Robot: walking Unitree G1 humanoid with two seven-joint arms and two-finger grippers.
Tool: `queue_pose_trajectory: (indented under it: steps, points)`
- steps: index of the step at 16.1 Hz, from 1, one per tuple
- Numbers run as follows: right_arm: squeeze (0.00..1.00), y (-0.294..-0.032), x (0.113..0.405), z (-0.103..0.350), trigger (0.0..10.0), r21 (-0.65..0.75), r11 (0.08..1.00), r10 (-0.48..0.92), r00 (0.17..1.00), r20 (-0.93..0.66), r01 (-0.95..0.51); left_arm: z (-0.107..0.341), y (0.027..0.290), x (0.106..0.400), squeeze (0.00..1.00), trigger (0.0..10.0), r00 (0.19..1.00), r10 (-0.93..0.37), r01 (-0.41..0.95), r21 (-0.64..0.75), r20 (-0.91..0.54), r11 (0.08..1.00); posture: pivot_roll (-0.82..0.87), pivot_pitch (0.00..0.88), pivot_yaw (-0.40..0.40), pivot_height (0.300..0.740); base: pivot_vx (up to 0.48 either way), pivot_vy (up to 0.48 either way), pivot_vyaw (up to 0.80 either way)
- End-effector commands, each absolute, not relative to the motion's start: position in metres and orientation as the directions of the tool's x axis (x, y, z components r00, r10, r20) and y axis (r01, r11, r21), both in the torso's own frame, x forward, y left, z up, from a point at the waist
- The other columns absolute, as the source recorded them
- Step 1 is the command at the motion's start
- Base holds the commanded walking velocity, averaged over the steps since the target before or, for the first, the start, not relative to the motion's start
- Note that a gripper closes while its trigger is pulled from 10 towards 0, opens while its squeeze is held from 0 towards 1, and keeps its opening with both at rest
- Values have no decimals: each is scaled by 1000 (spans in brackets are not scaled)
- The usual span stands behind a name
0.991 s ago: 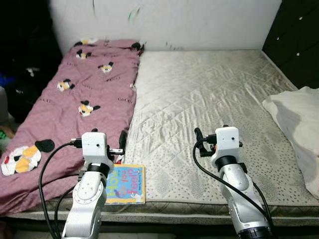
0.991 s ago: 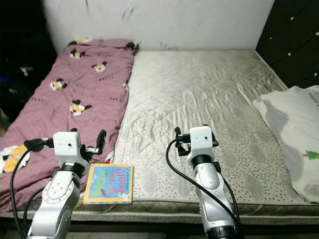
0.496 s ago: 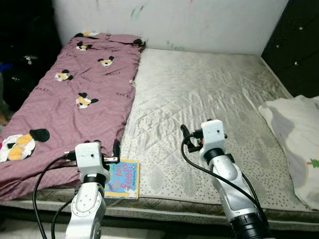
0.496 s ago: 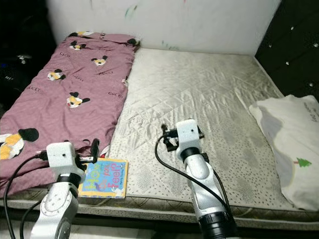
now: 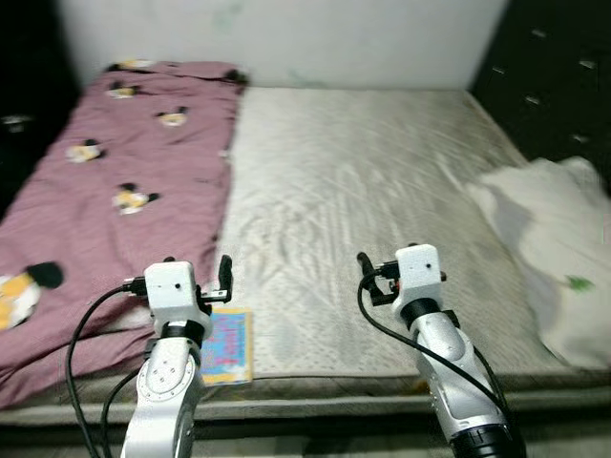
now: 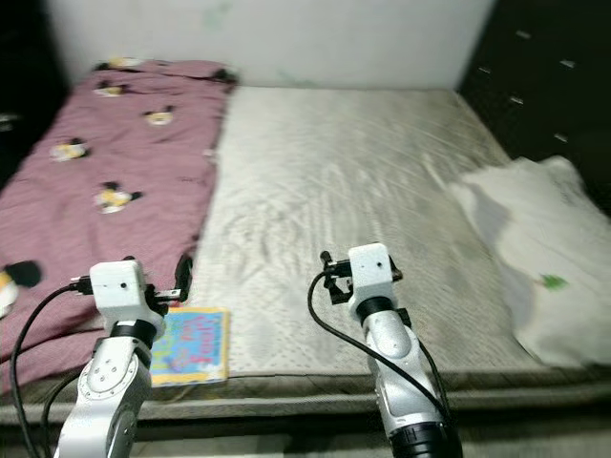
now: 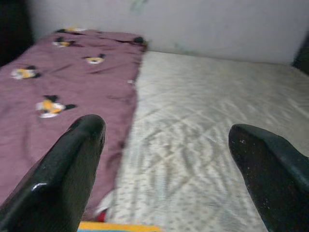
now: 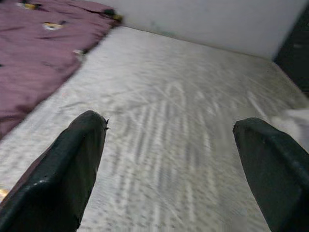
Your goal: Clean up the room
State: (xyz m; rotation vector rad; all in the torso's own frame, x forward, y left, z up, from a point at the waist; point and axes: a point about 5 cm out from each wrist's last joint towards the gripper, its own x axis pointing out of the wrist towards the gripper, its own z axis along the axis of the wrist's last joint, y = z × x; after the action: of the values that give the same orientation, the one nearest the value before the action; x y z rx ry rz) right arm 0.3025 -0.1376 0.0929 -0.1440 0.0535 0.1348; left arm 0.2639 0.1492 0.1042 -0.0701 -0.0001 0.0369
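Left eye view: colourful book (image 5: 227,345) near left pincer (image 5: 196,276), lettering unreadable.

We count one bare quilted beige mattress (image 5: 363,191), one maroon bedsheet with cartoon prints (image 5: 105,181) spread along its left side, one colourful children's book (image 5: 227,345) at the near edge, one crumpled white cloth (image 5: 549,248) at the right, and two silver arms.
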Motion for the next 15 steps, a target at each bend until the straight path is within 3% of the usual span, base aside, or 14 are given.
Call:
queue_pose_trajectory:
  steps: [1, 5, 15]
  points:
    - [0, -138, 306, 101, 10000, -143, 981, 126, 992, -33, -129, 101, 148, 264, 0, 10000, 999, 25, -27, -78, -22, 997, 10, 53, -3, 740, 0, 0, 0]
    - [0, -136, 307, 101, 10000, -141, 982, 125, 992, -35, -128, 101, 150, 264, 0, 10000, 999, 23, -26, -86, -29, 996, 22, 52, -3, 740, 0, 69, 0]
    - [0, -133, 305, 96, 10000, -155, 975, 149, 986, -68, -158, 100, 142, 268, 0, 10000, 999, 7, -10, -100, -35, 995, -9, 54, -13, 740, 0, 371, 0]
